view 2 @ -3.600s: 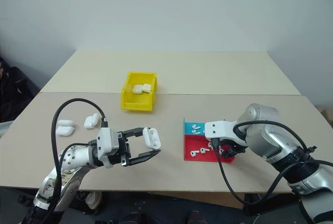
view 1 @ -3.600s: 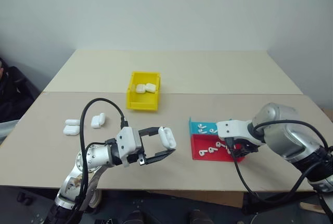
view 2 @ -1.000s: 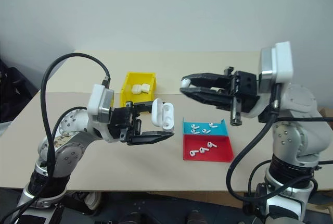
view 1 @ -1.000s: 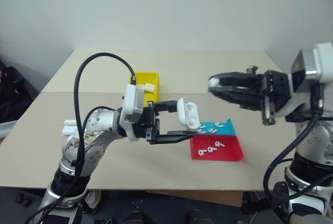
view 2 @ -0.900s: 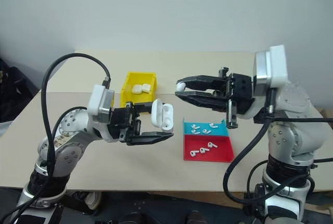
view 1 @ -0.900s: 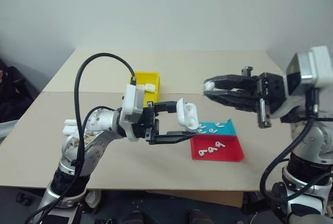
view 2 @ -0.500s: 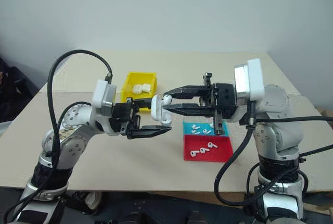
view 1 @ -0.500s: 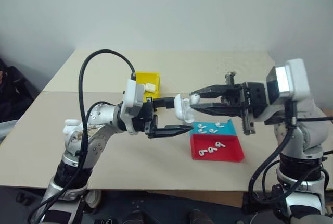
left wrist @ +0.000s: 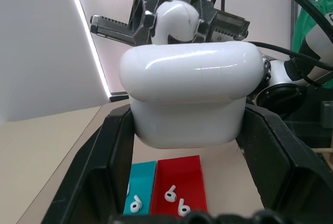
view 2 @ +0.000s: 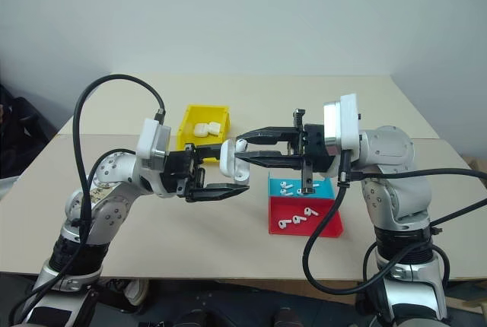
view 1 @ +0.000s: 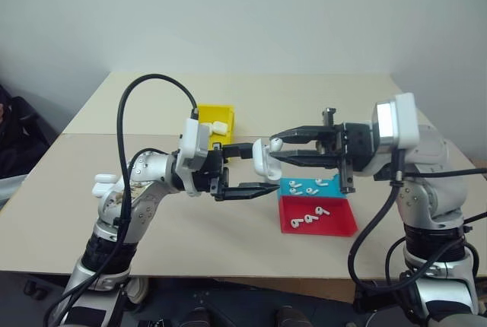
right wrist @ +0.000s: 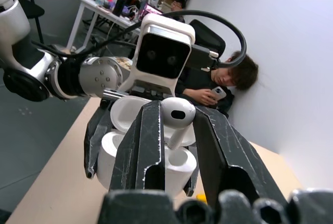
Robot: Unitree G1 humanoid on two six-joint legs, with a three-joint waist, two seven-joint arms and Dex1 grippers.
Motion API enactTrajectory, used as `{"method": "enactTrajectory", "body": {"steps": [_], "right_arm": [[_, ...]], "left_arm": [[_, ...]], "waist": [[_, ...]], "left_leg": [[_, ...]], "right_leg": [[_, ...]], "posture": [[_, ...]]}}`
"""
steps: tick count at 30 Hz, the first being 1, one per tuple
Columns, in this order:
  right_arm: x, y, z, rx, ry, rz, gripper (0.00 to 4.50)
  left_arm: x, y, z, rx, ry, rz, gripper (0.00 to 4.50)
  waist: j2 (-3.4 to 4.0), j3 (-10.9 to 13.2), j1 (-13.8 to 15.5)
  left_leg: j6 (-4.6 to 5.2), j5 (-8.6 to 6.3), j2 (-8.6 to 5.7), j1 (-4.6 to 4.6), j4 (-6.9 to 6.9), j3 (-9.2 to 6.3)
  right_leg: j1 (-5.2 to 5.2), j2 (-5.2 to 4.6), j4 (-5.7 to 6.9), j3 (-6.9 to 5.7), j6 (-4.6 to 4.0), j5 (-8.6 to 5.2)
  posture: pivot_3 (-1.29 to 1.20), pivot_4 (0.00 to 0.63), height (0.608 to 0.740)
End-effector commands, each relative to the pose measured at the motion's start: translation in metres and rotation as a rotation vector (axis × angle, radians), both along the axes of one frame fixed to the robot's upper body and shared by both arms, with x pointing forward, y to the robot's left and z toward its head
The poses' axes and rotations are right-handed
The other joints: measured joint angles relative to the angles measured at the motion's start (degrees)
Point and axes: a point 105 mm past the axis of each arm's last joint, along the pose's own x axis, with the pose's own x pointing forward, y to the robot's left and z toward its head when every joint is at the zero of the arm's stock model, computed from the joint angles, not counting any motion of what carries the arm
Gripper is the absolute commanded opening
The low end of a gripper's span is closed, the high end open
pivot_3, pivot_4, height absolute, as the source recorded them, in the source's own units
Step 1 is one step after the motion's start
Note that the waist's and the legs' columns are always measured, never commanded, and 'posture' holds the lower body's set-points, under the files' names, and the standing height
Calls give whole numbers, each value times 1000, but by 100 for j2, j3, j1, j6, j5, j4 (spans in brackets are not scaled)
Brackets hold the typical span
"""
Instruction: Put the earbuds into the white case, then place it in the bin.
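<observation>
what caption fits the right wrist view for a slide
Right gripper pinches an earbud just above the open white case held by the left gripper.

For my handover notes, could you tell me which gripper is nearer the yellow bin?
Left. The left gripper hangs just in front of the yellow bin; the right gripper reaches in from farther right.

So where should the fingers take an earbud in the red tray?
Probably from straight above, pinching the earbud across its rounded head. It lies flat in the shallow red tray with neighbours close beside it, so a side approach looks blocked.
</observation>
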Motion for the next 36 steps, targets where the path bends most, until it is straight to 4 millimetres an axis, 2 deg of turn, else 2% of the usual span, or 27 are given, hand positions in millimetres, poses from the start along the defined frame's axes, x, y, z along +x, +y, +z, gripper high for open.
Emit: {"method": "enactTrajectory", "body": {"steps": [1, 18, 23, 30, 34, 36], "right_arm": [[-1, -1, 5, 0, -47, -11, 655], [4, 1, -6, -44, -64, -15, 655], [6, 1, -8, -70, -90, -32, 2238], [5, -5, -9, -87, -100, -28, 2238], [4, -25, 4, -84, -66, -41, 2238], [11, -34, 4, -156, -20, -96, 2238]], "left_arm": [[-7, -1, 12, -22, -61, -11, 2768], [-10, -4, 13, -28, -72, -4, 2768], [-10, -4, 13, -27, -74, -2, 2768], [-7, -4, 11, -23, -75, 18, 2768], [-1, 11, 1, 19, -74, 88, 2768], [0, 19, -5, 44, -71, 121, 2768]], "waist": [[0, 0, -1], [0, 0, 1], [0, 0, -1], [0, 0, 2], [0, 0, -4], [0, 1, -11]], "left_leg": [[0, 0, 0, 0, 0, 0], [0, 0, 0, 0, 0, 0], [0, 0, 0, 0, 0, 1], [0, 0, 0, 0, 0, 0], [0, 0, 0, -1, 0, 1], [0, 0, 0, 0, -1, 1]], "right_leg": [[-1, 0, 0, 0, 0, 0], [0, 0, 0, 0, 0, 0], [-1, 0, -1, 0, 0, 0], [-1, 0, -1, 0, 0, 0], [0, 0, -3, 0, 0, 0], [-2, 0, -2, 1, -1, 0]], "posture": [[0, 150, 740], [0, 150, 740], [0, 150, 740], [0, 150, 740], [0, 150, 740], [0, 150, 740]]}}
